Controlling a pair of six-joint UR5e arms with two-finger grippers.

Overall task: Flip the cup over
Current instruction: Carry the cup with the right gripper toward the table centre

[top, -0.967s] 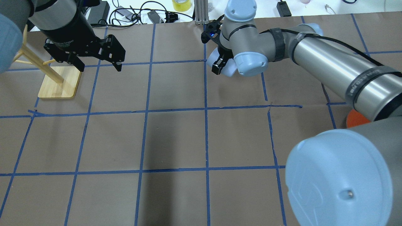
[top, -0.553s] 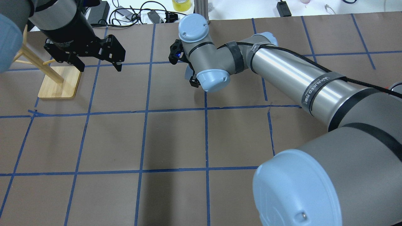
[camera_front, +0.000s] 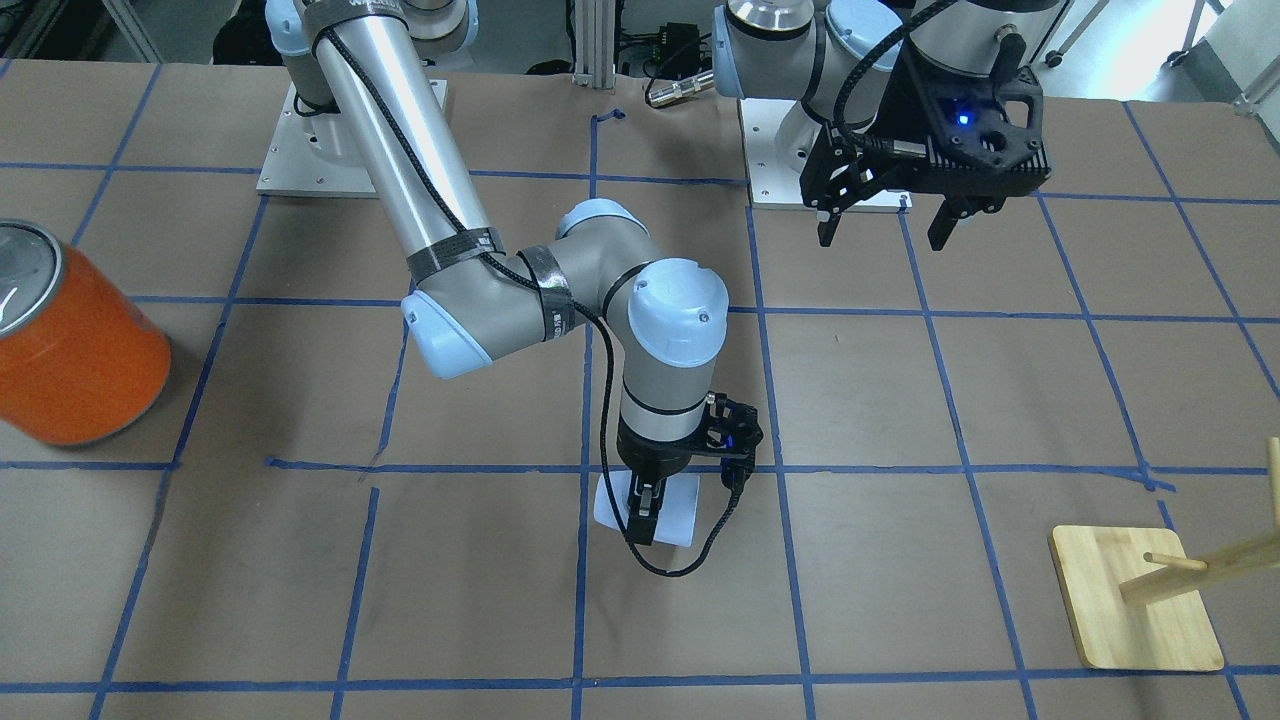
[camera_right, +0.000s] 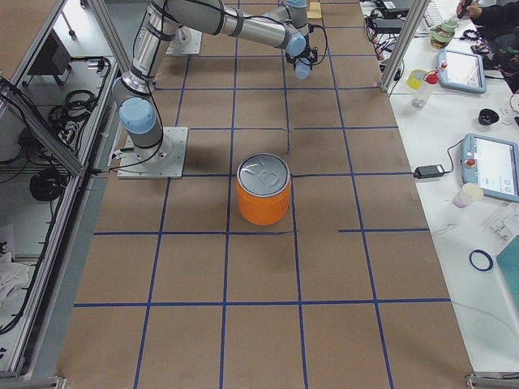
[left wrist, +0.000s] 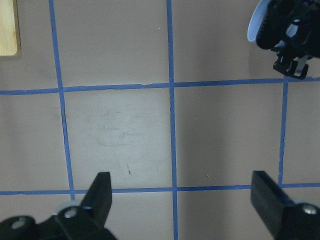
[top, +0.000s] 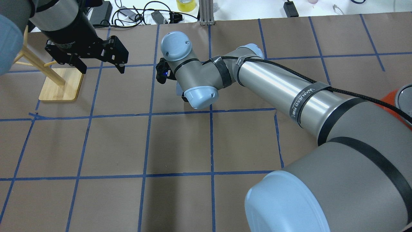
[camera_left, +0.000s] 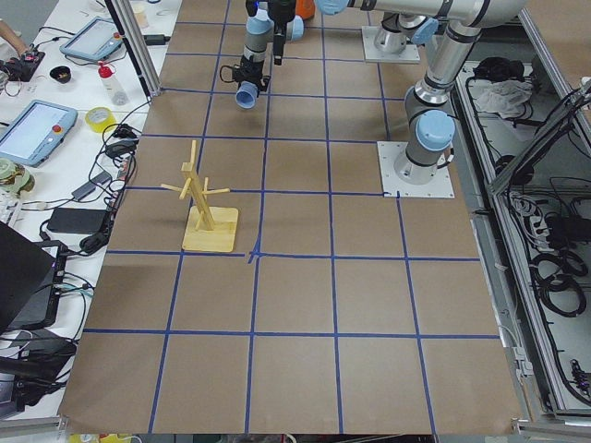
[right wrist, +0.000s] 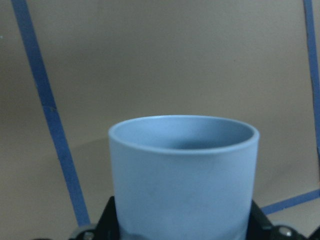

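The pale blue cup (camera_front: 680, 512) is held in my right gripper (camera_front: 645, 520), which is shut on its wall. It hangs low over the brown table near the far middle, and its open rim points toward the wrist camera (right wrist: 183, 131). In the overhead view the wrist hides most of the cup (top: 178, 87). It shows small in the left side view (camera_left: 247, 96) and in the right side view (camera_right: 302, 70). My left gripper (top: 103, 68) is open and empty, hovering well to the left of the cup; it also shows in the front view (camera_front: 882, 240) and in its wrist view (left wrist: 182, 200).
A large orange can (camera_front: 70, 350) with a silver top stands on the robot's right side (camera_right: 263, 190). A wooden peg rack (top: 61, 84) stands at the far left, just beside the left gripper. Cables and tablets lie beyond the table's far edge.
My right arm has swung to the left and slightly nearer across the far table, carrying the cup with it. The left arm has not moved.
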